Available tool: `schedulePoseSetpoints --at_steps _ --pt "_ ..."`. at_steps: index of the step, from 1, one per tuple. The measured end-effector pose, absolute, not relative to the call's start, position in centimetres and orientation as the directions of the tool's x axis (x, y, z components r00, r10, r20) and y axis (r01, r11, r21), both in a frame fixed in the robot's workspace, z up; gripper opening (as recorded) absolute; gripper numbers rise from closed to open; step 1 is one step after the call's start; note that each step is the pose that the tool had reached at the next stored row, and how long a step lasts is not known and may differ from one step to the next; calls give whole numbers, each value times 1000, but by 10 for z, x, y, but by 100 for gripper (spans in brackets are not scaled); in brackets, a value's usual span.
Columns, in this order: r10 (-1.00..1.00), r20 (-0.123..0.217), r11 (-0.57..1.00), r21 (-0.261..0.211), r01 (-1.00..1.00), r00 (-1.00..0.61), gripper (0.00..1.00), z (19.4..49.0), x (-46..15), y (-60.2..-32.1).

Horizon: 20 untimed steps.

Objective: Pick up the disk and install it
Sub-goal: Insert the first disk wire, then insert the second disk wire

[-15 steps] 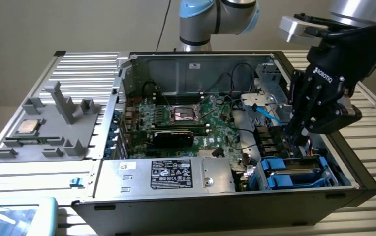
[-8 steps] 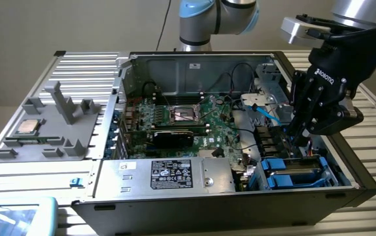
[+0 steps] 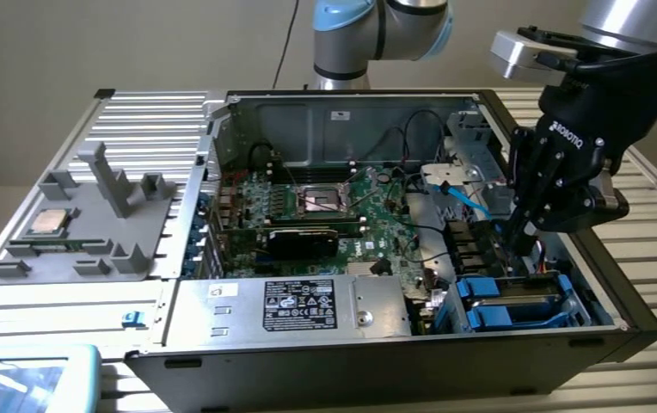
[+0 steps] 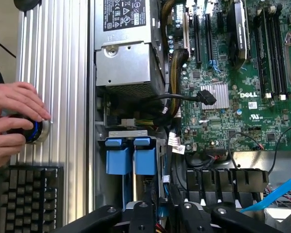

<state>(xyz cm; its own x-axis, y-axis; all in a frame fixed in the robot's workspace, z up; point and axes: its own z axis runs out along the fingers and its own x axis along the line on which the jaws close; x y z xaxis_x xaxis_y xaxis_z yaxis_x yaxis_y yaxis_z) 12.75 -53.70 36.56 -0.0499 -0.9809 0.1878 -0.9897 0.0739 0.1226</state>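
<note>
Nearest in the exterior view, corner of a pale blue-framed screen (image 3: 19, 372), smooth and glossy, on a bench (image 3: 88, 297) of ribbed silver aluminium slats. Behind it, an open black computer case (image 3: 397, 361), boxy, matt, sheet metal. Just inside the near wall, a big silver box (image 3: 294, 305) with a black label. At the case's near corner on the exterior view's right, the disk (image 3: 514, 303): flat, silver-grey, framed in bright blue plastic, lying in its bay beside the silver box. Right over it, reaching down into the case, a black jointed claw (image 3: 516, 258); cannot tell how far open, nor whether touching or gripping the disk. Deeper in, a green motherboard (image 3: 340, 206), studded and glinting, crossed by black cables. On the exterior view's left, a grey plastic fixture (image 3: 88, 232) carrying a small square silver chip (image 3: 47, 222). Farthest, a plain beige wall (image 3: 99, 43). In the wrist view, hands (image 4: 12, 124) on a round knob beside a black keyboard (image 4: 29, 194)
</note>
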Motion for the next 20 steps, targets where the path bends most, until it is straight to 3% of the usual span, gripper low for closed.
schedulePoseSetpoints --at_steps 1,2,20 --pt "-981 187 74 123 -990 -50 22 366 128 -537" --pt "-981 187 74 123 -990 -50 16 366 128 -537" --pt "-982 185 74 123 -990 -50 16 365 128 -537"
